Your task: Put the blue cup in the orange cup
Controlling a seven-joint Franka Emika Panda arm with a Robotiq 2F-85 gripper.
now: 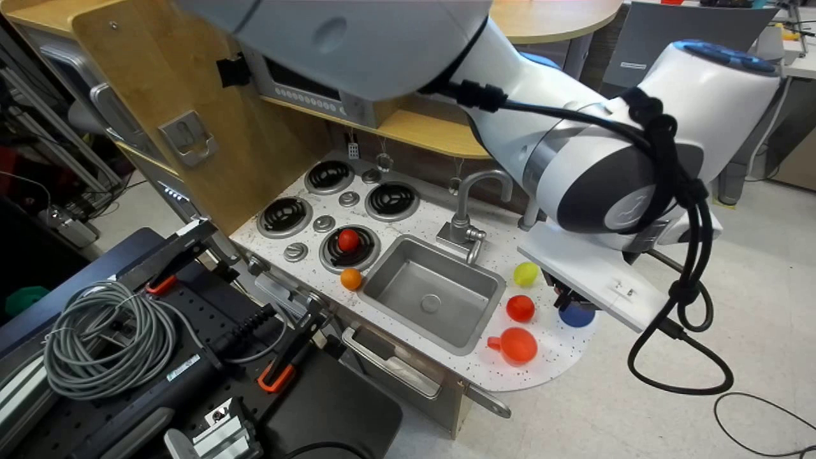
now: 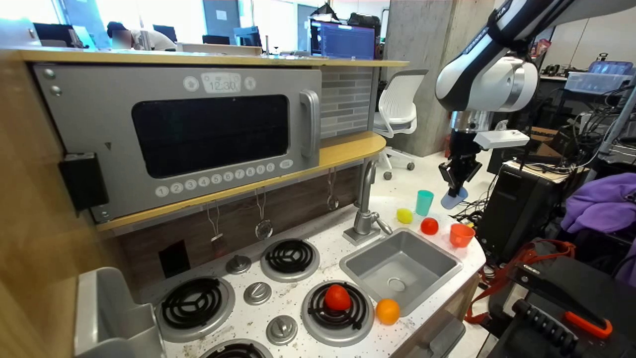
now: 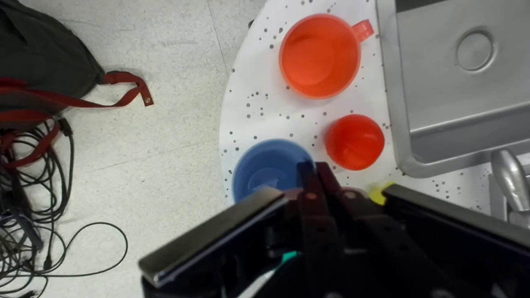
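Observation:
The blue cup (image 3: 265, 171) hangs from my gripper (image 3: 316, 167), whose fingertips pinch its wall, one inside and one outside. In an exterior view the blue cup (image 2: 453, 199) is tilted and held above the rounded end of the counter under the gripper (image 2: 454, 189). It also shows in an exterior view (image 1: 577, 316), partly behind the wrist's white plate. The orange cup (image 3: 319, 58) stands upright and open on the counter, its handle toward the sink; it also shows in both exterior views (image 1: 517, 346) (image 2: 462, 235). The blue cup is apart from it.
A red round object (image 3: 355, 142) lies between the two cups in the wrist view. A yellow object (image 2: 404, 215) and a teal cup (image 2: 424, 203) stand nearby. The sink (image 1: 433, 296) and tall faucet (image 1: 465, 210) are beside them. An orange ball (image 1: 350, 278) lies by the stove.

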